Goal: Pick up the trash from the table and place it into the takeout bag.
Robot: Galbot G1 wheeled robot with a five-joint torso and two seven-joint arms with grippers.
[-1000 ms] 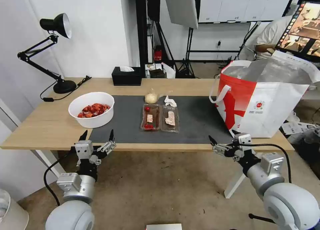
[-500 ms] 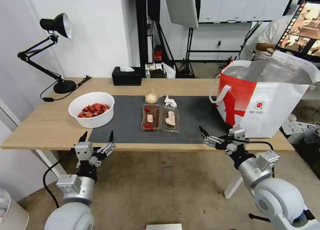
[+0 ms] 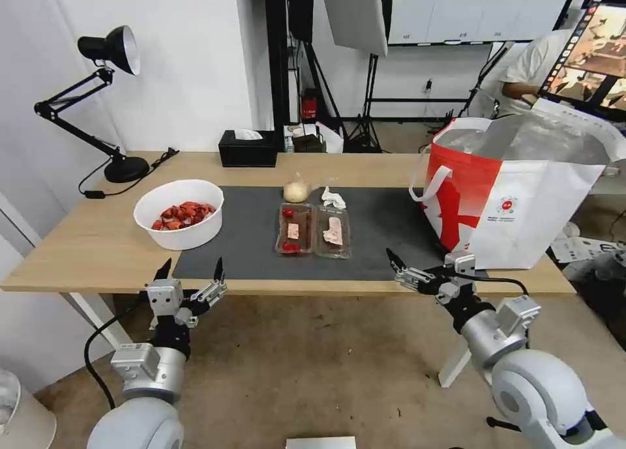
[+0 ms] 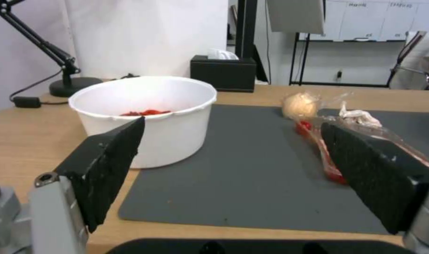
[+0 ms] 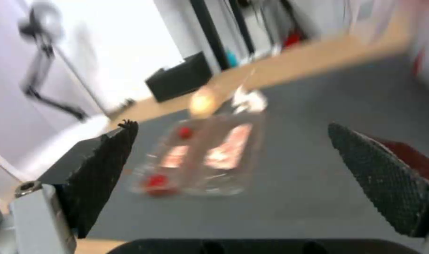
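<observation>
On the dark mat (image 3: 385,234) of the table (image 3: 91,247) lie a clear two-part tray (image 3: 313,231) with red and pale scraps, a white tissue (image 3: 333,198) and a small clear bag with a beige lump (image 3: 295,191). A white bowl of red shells (image 3: 179,213) stands at the mat's left end. The white-and-red takeout bag (image 3: 521,195) stands open at the right. My left gripper (image 3: 191,270) hangs open at the front edge below the bowl (image 4: 149,116). My right gripper (image 3: 420,266) is open at the front edge, pointing at the tray (image 5: 205,155).
A black tissue box (image 3: 248,149) sits at the table's back edge and a black desk lamp (image 3: 107,97) at the back left corner. Stands, a screen and a seated person are behind the table. Bare floor lies under both arms.
My right gripper has moved left and a little up, from beside the takeout bag's lower corner to the mat's front edge. The left gripper has hardly moved.
</observation>
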